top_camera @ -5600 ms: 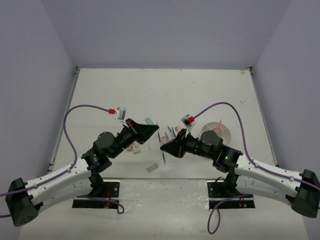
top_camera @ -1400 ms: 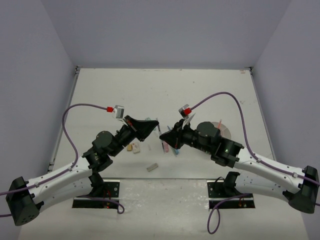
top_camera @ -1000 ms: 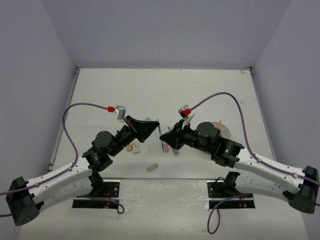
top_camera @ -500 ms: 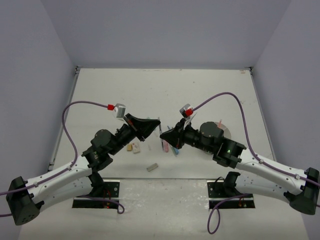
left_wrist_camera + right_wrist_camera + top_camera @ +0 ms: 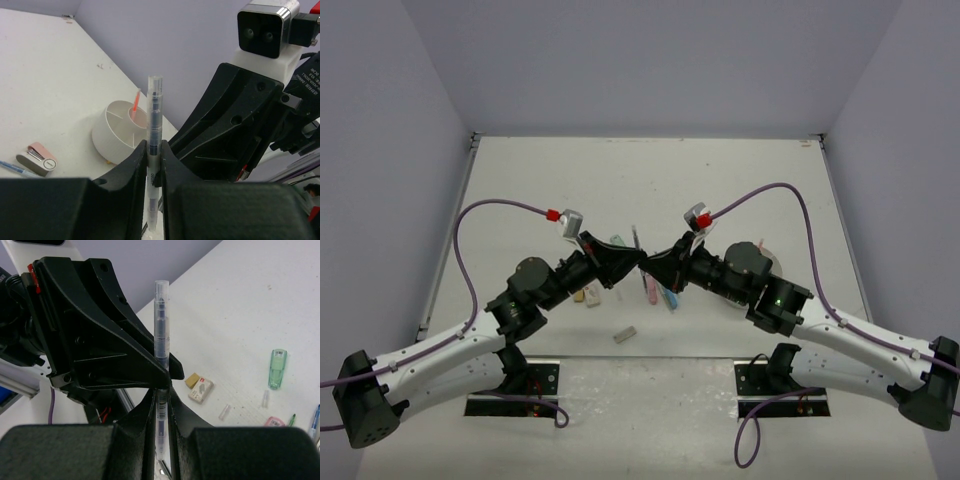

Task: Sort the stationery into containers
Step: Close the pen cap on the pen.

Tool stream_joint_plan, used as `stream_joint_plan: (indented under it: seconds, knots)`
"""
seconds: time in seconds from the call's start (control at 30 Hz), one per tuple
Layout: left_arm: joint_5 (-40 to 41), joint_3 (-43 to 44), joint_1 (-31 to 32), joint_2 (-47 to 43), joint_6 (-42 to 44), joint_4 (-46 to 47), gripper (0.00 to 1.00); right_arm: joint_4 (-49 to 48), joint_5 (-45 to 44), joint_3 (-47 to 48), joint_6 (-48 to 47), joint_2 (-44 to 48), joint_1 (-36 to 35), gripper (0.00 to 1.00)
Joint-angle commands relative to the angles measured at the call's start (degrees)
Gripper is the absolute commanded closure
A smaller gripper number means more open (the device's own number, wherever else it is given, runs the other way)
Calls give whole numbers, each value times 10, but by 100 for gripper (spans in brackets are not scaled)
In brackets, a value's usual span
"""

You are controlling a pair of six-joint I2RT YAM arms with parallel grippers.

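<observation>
White table (image 5: 720, 180) under me, purple walls around, and my two arms meet nose to nose above it. My right gripper (image 5: 161, 390) is clamped on the upright clear pen (image 5: 154, 125). My left gripper (image 5: 153, 150) sits narrow around the same pen, but I cannot tell whether it presses. The cup (image 5: 112, 142) stands on the table, off to my right.

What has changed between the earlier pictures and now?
The left gripper and the right gripper moved toward each other and met. The pen now sits between both pairs of fingers; the right gripper is shut on it. The white cup and the grey block stayed put.
</observation>
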State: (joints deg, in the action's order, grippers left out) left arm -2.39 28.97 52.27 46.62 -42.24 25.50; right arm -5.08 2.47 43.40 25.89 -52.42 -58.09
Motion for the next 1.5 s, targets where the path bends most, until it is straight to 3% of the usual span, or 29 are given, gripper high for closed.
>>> stream_joint_plan:
  seconds: [0.0, 0.13, 0.23, 0.37, 0.4, 0.47, 0.5, 0.57, 0.67, 0.73, 0.8, 1.0, 1.47]
  knots:
    - [-7, 4, 2, -10, 12, -19, 100, -54, 4, 27, -6, 2, 1, 100]
    - [-17, 2, 2, -23, 24, -6, 100, -67, 34, 16, -10, -7, 2, 96]
    - [-46, -1, 2, -32, 37, 17, 100, -66, 74, 15, -8, -29, 1, 65]
    - [-59, -5, 2, -50, 42, 32, 100, -64, 105, 18, 8, -56, 1, 57]
    - [-63, -3, 2, -50, 43, 32, 100, -71, 107, 14, 10, -58, 1, 61]
    - [-65, -2, 2, -50, 43, 32, 100, -77, 109, 13, 12, -59, 1, 89]
    - [-63, 0, 2, -48, 43, 31, 100, -77, 107, 14, 13, -59, 1, 98]
    - [-55, 5, 2, -45, 44, 22, 98, -76, 104, 17, 11, -59, 1, 100]
    - [-18, 24, 2, -39, 52, -28, 55, -77, 103, 15, 8, -55, 1, 100]
    - [2, 41, 2, -37, 59, -54, 32, -77, 106, 12, 5, -56, 1, 100]
    - [22, 65, 2, -34, 70, -74, 22, -77, 114, 11, 1, -60, 1, 100]
    - [61, 104, 2, -35, 86, -98, 35, -76, 118, 7, -4, -64, 0, 100]
    - [81, 85, 1, -35, 60, -70, 43, -70, 121, 5, -7, -67, 0, 100]
